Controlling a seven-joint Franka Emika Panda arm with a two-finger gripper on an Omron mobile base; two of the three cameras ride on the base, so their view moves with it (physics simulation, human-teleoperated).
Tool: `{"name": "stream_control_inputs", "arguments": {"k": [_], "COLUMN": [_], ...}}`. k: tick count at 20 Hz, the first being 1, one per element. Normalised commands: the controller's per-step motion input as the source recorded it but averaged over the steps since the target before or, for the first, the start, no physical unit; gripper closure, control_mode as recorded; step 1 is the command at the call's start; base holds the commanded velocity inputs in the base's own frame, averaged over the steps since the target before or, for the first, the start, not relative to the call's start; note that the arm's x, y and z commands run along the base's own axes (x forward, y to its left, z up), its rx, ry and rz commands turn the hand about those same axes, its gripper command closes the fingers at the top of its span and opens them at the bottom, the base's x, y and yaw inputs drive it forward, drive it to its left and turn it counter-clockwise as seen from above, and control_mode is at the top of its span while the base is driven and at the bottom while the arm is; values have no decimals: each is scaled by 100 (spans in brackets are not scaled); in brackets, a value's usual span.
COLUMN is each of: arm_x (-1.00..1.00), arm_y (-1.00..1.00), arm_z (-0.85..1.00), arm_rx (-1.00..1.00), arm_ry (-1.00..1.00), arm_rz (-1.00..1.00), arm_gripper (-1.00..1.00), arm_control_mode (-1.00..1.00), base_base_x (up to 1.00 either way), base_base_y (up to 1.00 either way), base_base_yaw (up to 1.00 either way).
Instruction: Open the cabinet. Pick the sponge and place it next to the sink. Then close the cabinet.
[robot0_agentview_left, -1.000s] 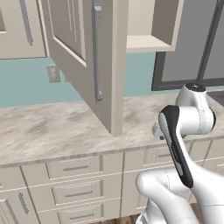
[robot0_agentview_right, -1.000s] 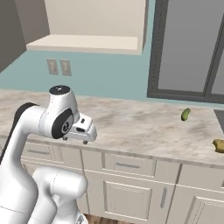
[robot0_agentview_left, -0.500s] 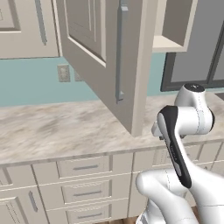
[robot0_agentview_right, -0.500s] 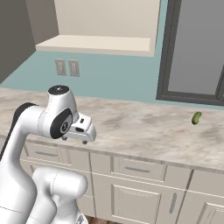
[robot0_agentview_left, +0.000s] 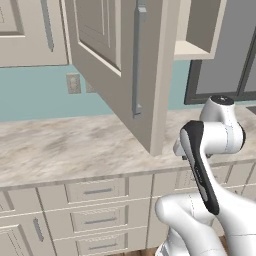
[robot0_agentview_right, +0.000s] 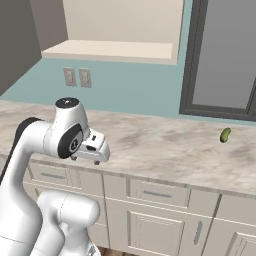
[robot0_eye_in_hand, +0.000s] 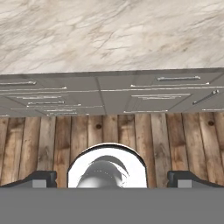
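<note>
The cabinet (robot0_agentview_left: 120, 65) hangs with its raised-panel door swung wide open over the counter, its grey bar handle (robot0_agentview_left: 137, 60) facing me. Inside it, the shelf (robot0_agentview_right: 115, 50) looks bare. The sponge and the sink are out of view. My gripper (robot0_agentview_right: 90, 157) is tucked close to the arm above the counter's front edge and points down. In the hand view the gripper (robot0_eye_in_hand: 113, 177) is open, its fingertips (robot0_eye_in_hand: 41, 177) far apart with nothing between them, over the low drawers and the floor.
A small green pickle-like thing (robot0_agentview_right: 225, 135) lies on the marble counter (robot0_agentview_right: 165, 145) at the right, below a dark-framed window (robot0_agentview_right: 220, 55). Wall outlets (robot0_agentview_right: 77, 76) sit under the cabinet. Low drawers (robot0_eye_in_hand: 57, 98) run along the counter front above a wooden floor (robot0_eye_in_hand: 131, 135).
The whole picture has shifted in both base views, so the camera has moved; the cabinet now sits further right. The arm keeps the same folded pose.
</note>
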Motion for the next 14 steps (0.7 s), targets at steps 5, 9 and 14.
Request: {"name": "stream_control_inputs", "arguments": {"k": [5, 9, 14], "arm_x": [0, 0, 0], "arm_y": [0, 0, 0], "arm_z": [0, 0, 0], "arm_rx": [0, 0, 0], "arm_ry": [0, 0, 0], "arm_rz": [0, 0, 0], "arm_gripper": [-100, -100, -100], "arm_control_mode": [-100, -100, -100], "base_base_x": [0, 0, 0], "base_base_y": [0, 0, 0], "base_base_yaw": [0, 0, 0]}}
